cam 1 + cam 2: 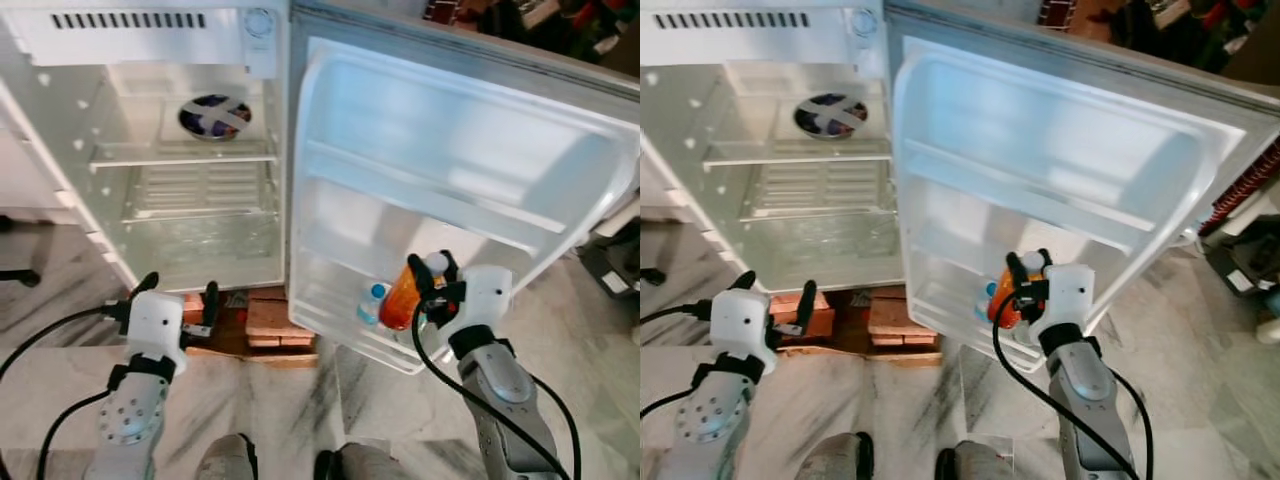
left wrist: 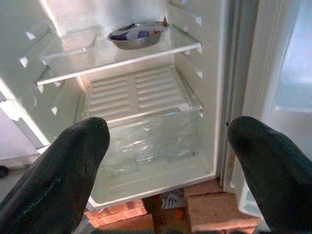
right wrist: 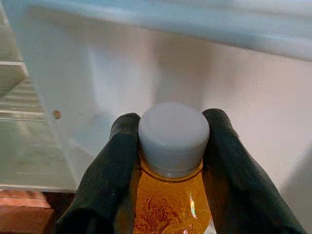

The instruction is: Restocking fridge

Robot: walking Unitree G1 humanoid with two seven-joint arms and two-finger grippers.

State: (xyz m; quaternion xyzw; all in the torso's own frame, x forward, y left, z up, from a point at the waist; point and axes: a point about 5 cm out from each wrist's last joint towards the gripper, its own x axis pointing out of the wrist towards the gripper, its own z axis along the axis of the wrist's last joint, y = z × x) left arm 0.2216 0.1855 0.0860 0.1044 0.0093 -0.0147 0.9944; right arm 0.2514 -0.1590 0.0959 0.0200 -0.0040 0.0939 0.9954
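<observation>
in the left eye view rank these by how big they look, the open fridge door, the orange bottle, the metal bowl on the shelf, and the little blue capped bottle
1. Fridge door, by far the largest.
2. Metal bowl and orange bottle, held by the right gripper, look about alike; the bottle is nearer and partly hidden, so I won't rank them.
3. Blue-capped bottle, smallest.

Grey-veined marble floor (image 1: 380, 400) spreads underfoot, red bricks (image 1: 270, 320) at 12 o'clock, dark clutter (image 1: 560, 25) at 2 o'clock.

Glass fridge shelf (image 1: 180, 155) with metal bowl (image 1: 214, 116); water bottle (image 1: 371, 303) in door rack (image 1: 340, 325).
</observation>
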